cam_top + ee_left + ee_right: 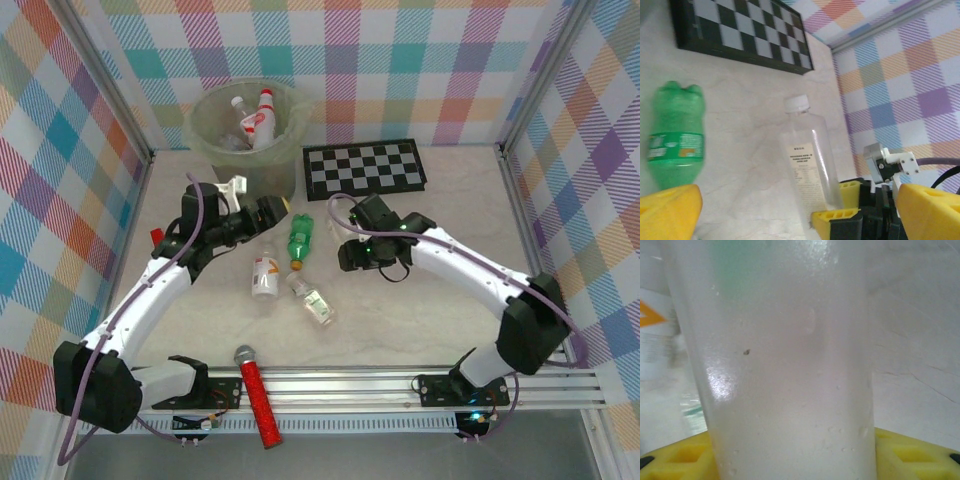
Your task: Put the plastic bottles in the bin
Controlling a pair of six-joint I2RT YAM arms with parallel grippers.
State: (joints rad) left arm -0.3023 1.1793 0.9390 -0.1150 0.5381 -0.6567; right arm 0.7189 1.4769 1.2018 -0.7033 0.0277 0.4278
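My right gripper (348, 254) is shut on a clear bottle (790, 355) whose body stands between its yellow fingers (920, 455). In the left wrist view that bottle (807, 160) is upright, with a white cap and a printed label, and the right gripper (842, 202) clamps its base. My left gripper (278, 207) hangs open just in front of the pale-green bin (205, 140), which holds several bottles (260, 118). A green bottle (300, 240), a white bottle with an orange mark (265, 275) and a small clear one (313, 301) lie on the table between the arms.
The chequered board (365, 167) lies at the back, right of the bin. A red microphone (258, 395) rests across the front rail. A small red block (157, 236) sits by the left wall. Chequered walls close in both sides.
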